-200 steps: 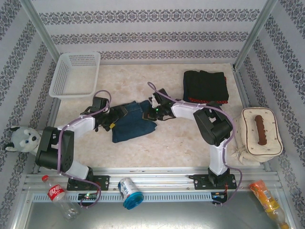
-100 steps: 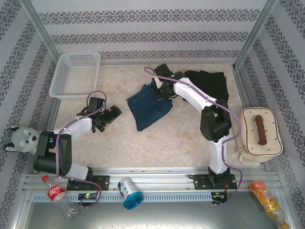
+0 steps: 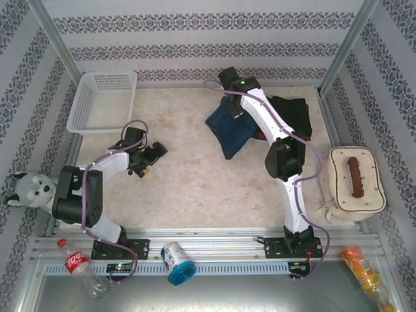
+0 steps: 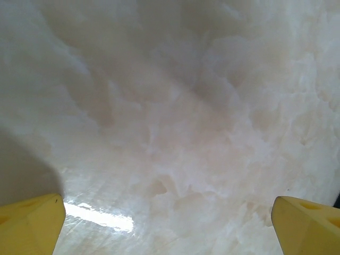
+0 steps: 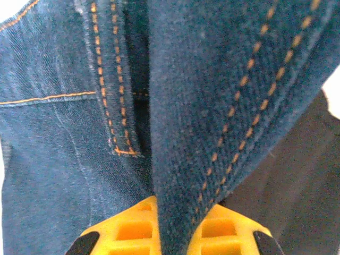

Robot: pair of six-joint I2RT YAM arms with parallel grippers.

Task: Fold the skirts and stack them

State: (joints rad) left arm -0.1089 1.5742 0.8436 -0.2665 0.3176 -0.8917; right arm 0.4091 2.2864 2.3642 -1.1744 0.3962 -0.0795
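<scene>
As the folded denim skirt (image 3: 233, 130) was carried from mid-bench to the far right, it was brought against the left edge of the black stack of folded skirts (image 3: 294, 112), clamped in the right tool (image 5: 172, 234). The left tool (image 4: 169, 223) was held wide and empty over the bench (image 3: 195, 188). Placement on the stack was judged imminent.

right claw (image 5: 175, 236): pinched tight on a fold | blue skirt (image 5: 58, 159): orange stitches, one pocket edge | black cloth (image 5: 289, 183): behind, lower right
</scene>
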